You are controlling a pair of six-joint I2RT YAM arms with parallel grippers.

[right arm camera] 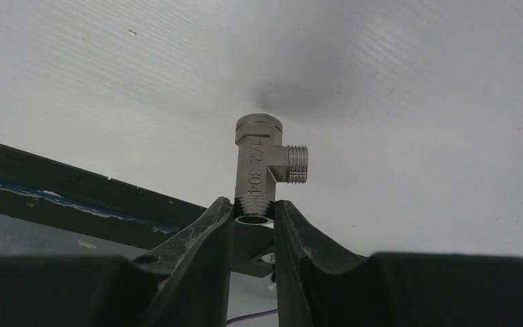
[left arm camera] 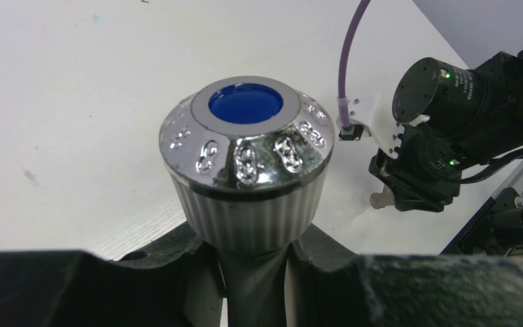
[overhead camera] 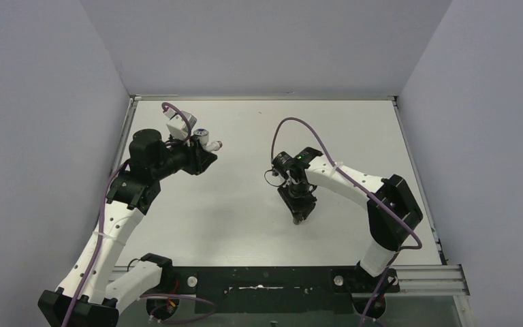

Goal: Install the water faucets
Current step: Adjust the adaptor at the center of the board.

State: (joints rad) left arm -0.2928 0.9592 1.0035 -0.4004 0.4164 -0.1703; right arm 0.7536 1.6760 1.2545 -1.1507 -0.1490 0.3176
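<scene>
Tap body (left arm camera: pixel 245 163): chrome knob, blue dot up, stem clamped in left gripper (left arm camera: pixel 255 262), over white surface (left arm camera: pixel 75 102)
Metal fitting (right arm camera: pixel 257 167): tee-shaped (stamped "1/2 304"), threaded end pinched in right gripper (right arm camera: pixel 254 228)

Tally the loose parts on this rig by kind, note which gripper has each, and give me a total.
white tap, chrome knob with a blue dot: 1, clamped in the left gripper
metal tee fitting, threaded: 1, clamped in the right gripper
Total: 2
</scene>
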